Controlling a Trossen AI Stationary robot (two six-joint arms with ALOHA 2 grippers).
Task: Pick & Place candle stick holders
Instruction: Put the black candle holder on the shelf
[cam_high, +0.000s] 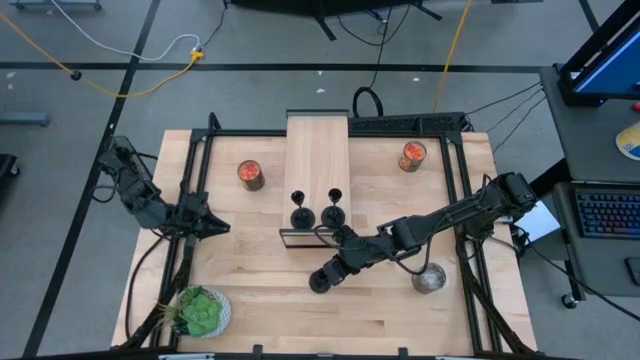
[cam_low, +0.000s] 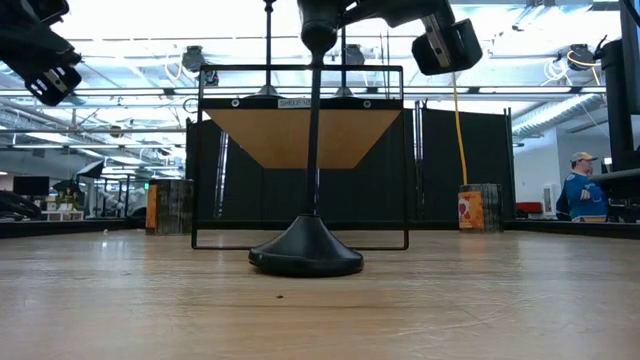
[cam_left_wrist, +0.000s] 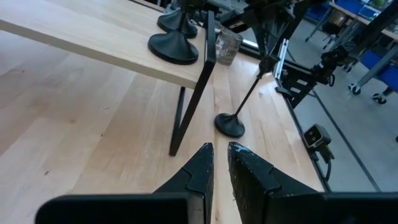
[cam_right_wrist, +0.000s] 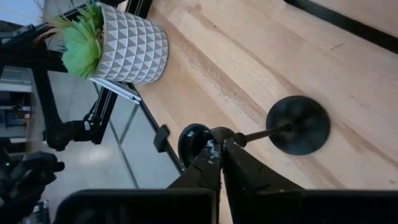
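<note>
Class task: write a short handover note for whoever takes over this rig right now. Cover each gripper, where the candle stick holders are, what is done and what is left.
Right gripper: shut but not gripping, at the top of the third candle stick holder, whose base stands on the table in front of the wooden shelf.
Left gripper: slightly open, holding nothing, waiting at the table's left side.
Done: two candle stick holders stand side by side on the shelf's front end.
Left: lift the third holder onto the shelf beside them, probably, then let go and draw back.
Jars and potted plant are not part of the job.
</note>
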